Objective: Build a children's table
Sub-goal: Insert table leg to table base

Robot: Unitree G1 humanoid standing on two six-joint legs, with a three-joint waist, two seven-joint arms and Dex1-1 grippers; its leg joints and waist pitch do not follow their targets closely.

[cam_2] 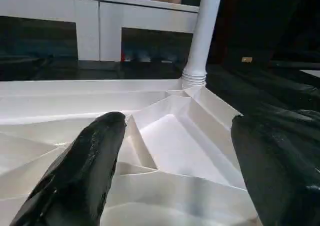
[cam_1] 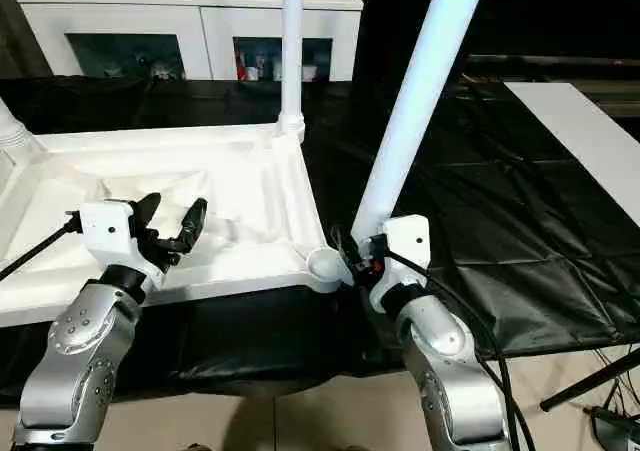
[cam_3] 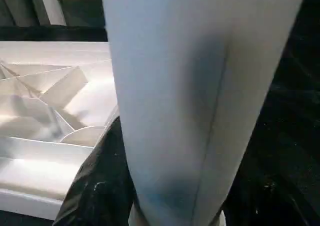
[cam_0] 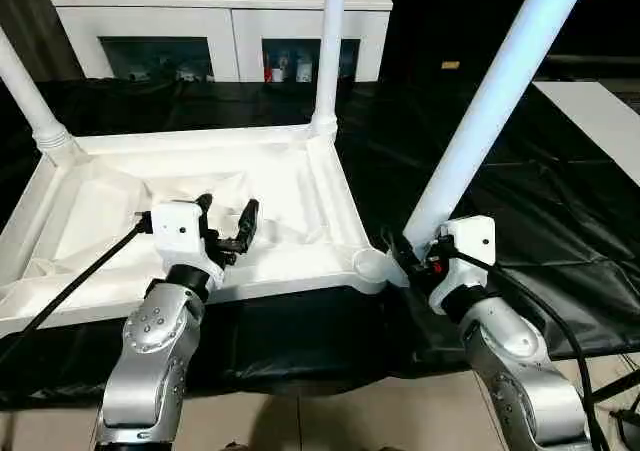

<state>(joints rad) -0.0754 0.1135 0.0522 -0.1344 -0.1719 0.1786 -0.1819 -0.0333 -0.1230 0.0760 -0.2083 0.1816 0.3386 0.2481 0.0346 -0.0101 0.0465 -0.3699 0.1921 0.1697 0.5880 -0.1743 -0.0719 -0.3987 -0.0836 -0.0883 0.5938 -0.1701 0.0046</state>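
Right hand (cam_0: 418, 254) gripping leg (cam_0: 487, 111) (tilted), left hand (cam_0: 228, 220) spread, empty.

One white tabletop (cam_0: 300, 261), upside down at centre left. Three white tube legs: one (cam_0: 28, 99) at the upper left edge, one (cam_0: 329, 51) at top centre, one (cam_0: 490, 111) slanting from upper right to centre. One empty round corner socket (cam_0: 372, 264) at centre. One white cabinet (cam_0: 220, 16) along the top, with two glass doors. Two grippers: left gripper (cam_0: 228, 223) at lower left, right gripper (cam_0: 412, 251) at lower right. One black sheet (cam_0: 560, 221).
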